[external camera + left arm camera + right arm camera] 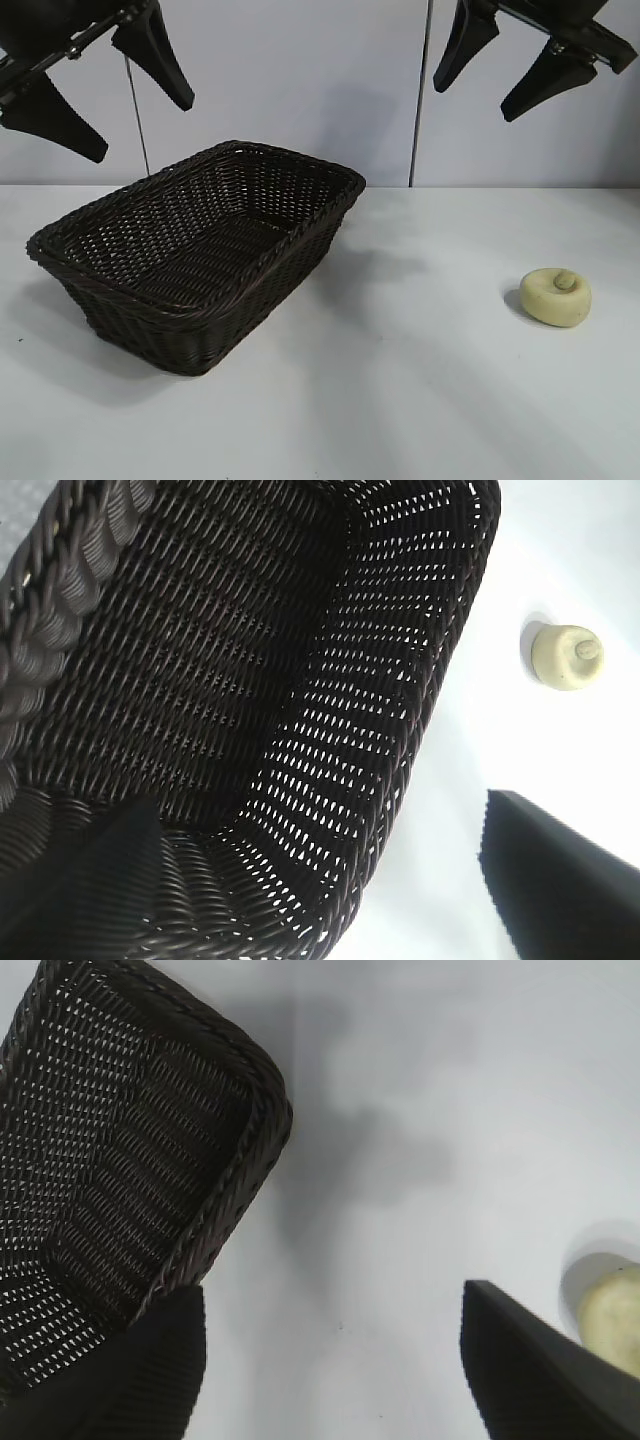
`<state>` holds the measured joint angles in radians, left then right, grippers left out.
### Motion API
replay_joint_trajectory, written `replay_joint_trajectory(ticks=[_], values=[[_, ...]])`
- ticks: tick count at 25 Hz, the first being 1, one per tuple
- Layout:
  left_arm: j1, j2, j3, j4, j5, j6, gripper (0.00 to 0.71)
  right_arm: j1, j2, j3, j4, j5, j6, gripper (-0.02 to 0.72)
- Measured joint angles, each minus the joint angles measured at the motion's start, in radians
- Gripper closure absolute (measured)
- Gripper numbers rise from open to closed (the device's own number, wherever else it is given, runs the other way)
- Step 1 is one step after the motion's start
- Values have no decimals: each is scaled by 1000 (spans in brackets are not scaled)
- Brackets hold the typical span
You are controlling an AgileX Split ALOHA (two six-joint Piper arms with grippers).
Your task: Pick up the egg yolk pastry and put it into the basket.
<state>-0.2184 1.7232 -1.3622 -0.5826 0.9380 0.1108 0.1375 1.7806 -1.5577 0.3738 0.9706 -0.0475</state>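
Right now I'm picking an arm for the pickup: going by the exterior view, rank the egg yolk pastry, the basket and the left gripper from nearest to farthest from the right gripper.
1. Egg yolk pastry, on the table below the right gripper, on its side.
2. Basket, left of centre.
3. Left gripper, raised at the far left, open like the right.

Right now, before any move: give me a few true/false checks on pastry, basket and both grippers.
1. The egg yolk pastry lies inside the basket. False: it sits on the white table, apart from the basket, on the right arm's side.
2. The basket holds nothing. True: only bare weave shows in the exterior and left wrist views.
3. The right gripper is shut on the pastry. False: its jaws stand open, high above the table.
4. The left gripper hangs open above the basket's side of the table. True.
5. The pastry has a small knob on top. True.
6. The basket is tipped over. False: it stands upright, opening upward.
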Motion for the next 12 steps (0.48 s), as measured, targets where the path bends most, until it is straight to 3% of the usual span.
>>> replay_joint_trajectory(ticks=[12], values=[[0,0,0,7,7,0,82,0,0,0,-3,0,0,185]])
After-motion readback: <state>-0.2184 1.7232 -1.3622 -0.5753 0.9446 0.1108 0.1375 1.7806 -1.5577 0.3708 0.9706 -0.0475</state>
